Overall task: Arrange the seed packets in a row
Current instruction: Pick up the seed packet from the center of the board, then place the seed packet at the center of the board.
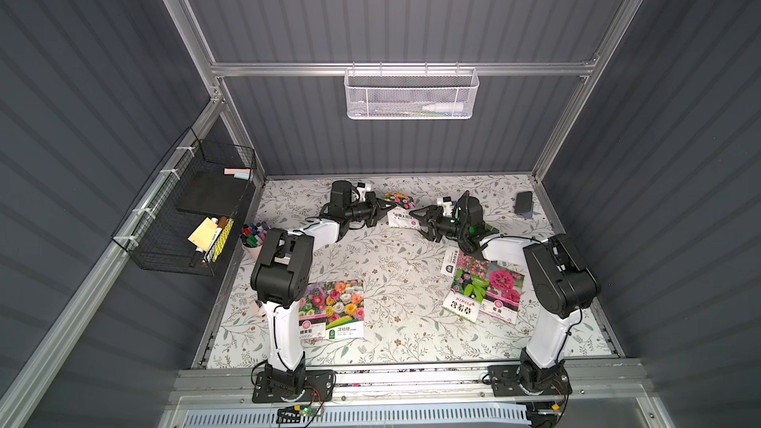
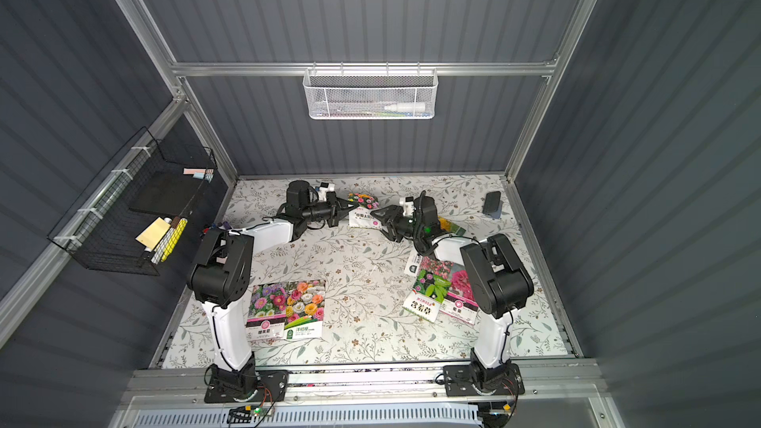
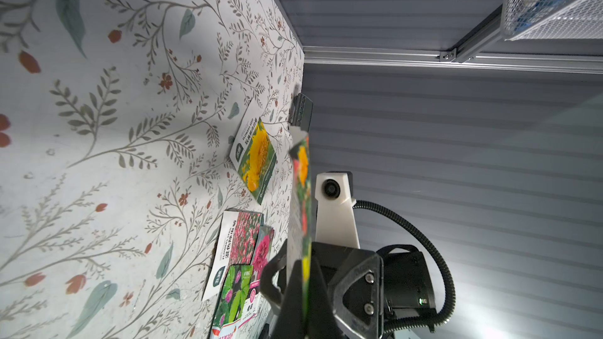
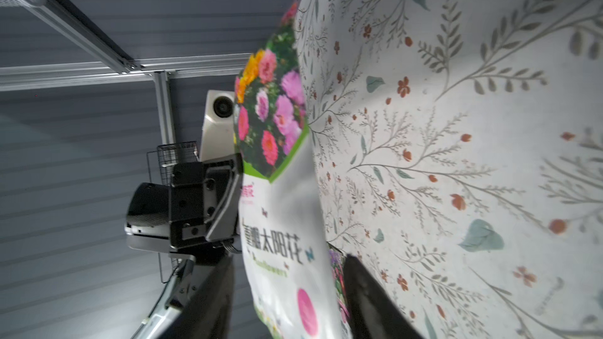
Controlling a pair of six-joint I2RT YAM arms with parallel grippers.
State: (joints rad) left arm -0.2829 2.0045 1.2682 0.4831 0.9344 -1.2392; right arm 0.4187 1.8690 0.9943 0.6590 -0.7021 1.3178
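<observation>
Between your two grippers, the held packet (image 1: 401,212) is up in the air. Your left gripper (image 1: 382,208) is clamped on one side edge. The right gripper (image 1: 416,222) faces it, jaws apart around the opposite edge, not yet pinching, I judge. The long axis of the packet lies across the line joining the grippers. You have seven packets: this one, a pair (image 1: 332,307) much nearer your base than the left gripper, a sunflower packet (image 3: 256,158) just behind the right, and a pile of three (image 1: 484,288) nearer your base.
</observation>
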